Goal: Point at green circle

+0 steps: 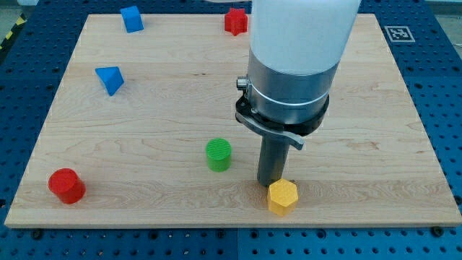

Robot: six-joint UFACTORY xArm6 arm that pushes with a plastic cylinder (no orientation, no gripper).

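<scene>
The green circle block (218, 154) stands on the wooden board (144, 123) a little left of centre, toward the view's bottom. My tip (271, 183) is at the end of the dark rod, to the right of the green circle with a clear gap between them. The tip sits just behind and touching or almost touching the yellow hexagon block (282, 197).
A red cylinder block (66, 185) sits at the bottom left. A blue triangle block (110, 79) is at the left, a blue block (132, 18) at the top left, and a red star-like block (235, 21) at the top centre. The arm's wide body hides the board's upper middle.
</scene>
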